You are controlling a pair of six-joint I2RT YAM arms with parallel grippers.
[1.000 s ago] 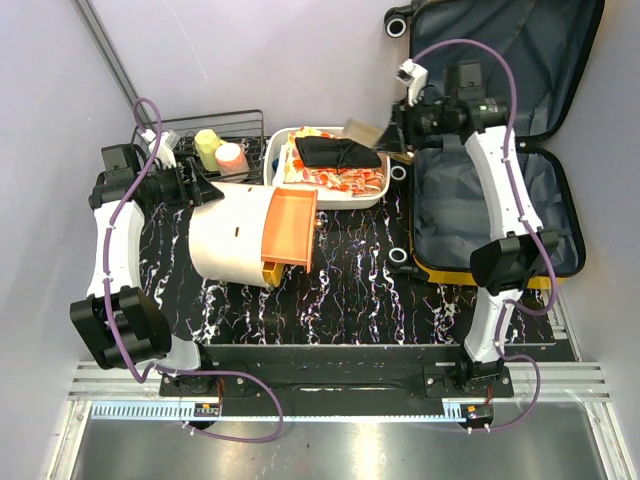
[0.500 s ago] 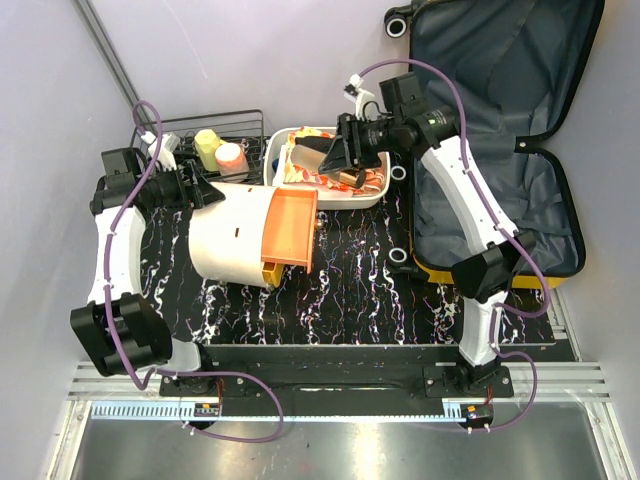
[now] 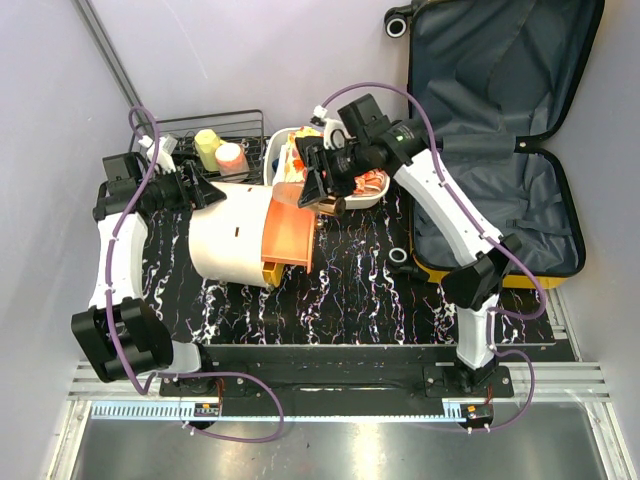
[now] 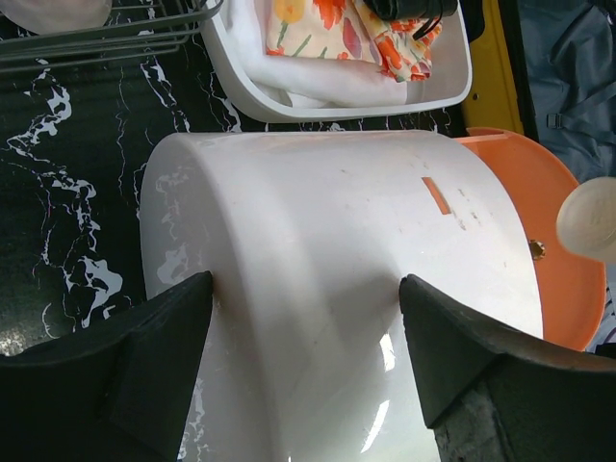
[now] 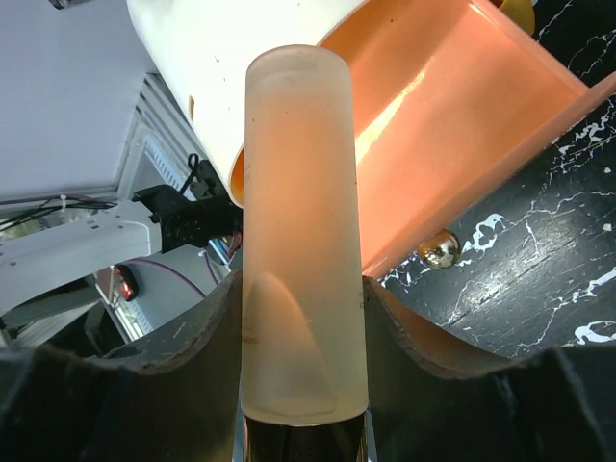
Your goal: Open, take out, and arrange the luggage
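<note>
The luggage (image 3: pixel 545 215) lies open at the right end of the bench (image 3: pixel 350 285). Its lower half is flat with the grey lining up, and its lid stands up behind it toward the far right corner. The right pincer (image 3: pixel 318 185) is well to the left of the luggage, reached across the white tray (image 4: pixel 318 106) to the mouth of the cream-and-orange container (image 3: pixel 225 240).

The luggage's yellow rim and black wheels face the middle of the bench. A strip of marbled bench shows between them and the container, which lies on its side. The tray sits just behind that strip, and a wire rack (image 3: pixel 250 125) fills the far left. Walls run close along both sides.

The right pincer is closed on a frosted tube (image 5: pixel 303 241), one finger pressed against each side, with the tube's end just over the orange drawer (image 3: pixel 290 230). The left pincer (image 4: pixel 306 298) stands wide, both fingers at the left end of the container's cream body. Whether its pads touch the body cannot be told.
</note>
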